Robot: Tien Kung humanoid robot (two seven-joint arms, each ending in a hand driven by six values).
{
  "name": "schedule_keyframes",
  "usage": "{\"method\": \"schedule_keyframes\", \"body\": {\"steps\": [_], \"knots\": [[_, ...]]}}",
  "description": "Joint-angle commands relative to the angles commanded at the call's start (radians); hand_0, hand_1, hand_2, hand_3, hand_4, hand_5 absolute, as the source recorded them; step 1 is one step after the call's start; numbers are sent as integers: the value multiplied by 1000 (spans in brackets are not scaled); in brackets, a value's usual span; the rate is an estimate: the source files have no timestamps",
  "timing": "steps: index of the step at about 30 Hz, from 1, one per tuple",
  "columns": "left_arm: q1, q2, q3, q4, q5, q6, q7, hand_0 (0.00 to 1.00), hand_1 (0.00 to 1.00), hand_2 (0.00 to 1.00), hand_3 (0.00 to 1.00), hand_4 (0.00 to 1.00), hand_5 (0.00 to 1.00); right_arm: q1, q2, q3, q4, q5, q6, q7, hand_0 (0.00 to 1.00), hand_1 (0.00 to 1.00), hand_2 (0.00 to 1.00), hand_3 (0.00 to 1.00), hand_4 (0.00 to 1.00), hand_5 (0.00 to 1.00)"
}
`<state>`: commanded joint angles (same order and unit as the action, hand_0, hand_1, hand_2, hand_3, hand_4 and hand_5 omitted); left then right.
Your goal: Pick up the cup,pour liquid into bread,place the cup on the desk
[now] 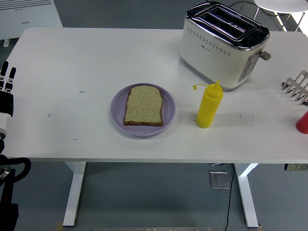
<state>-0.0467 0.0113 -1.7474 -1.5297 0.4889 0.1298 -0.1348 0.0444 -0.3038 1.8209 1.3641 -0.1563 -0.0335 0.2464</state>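
A slice of bread (143,105) lies flat on a purple plate (117,111) near the middle of the table. A yellow squeeze bottle (209,106) with a nozzle cap stands upright to the right of the plate. No cup shows clearly; a red object (303,122) is cut off by the right edge. My left hand (6,80) rests at the left edge, fingers straight and holding nothing, far from the plate. A grey metal rack stands at the right edge, above the red object.
A white and chrome toaster (223,46) stands at the back right, just behind the bottle. The white table (72,62) has a few small dark specks. A white heater stands on the floor at the top left.
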Motion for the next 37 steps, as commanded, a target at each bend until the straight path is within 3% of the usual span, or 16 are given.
{"method": "schedule_keyframes", "body": {"steps": [37], "knots": [[5,1,3,-2,0,0,0,807,788,836,815,487,998,-4,3,0,-7,8,-2,6,749,648,667,621,450,343]]}}
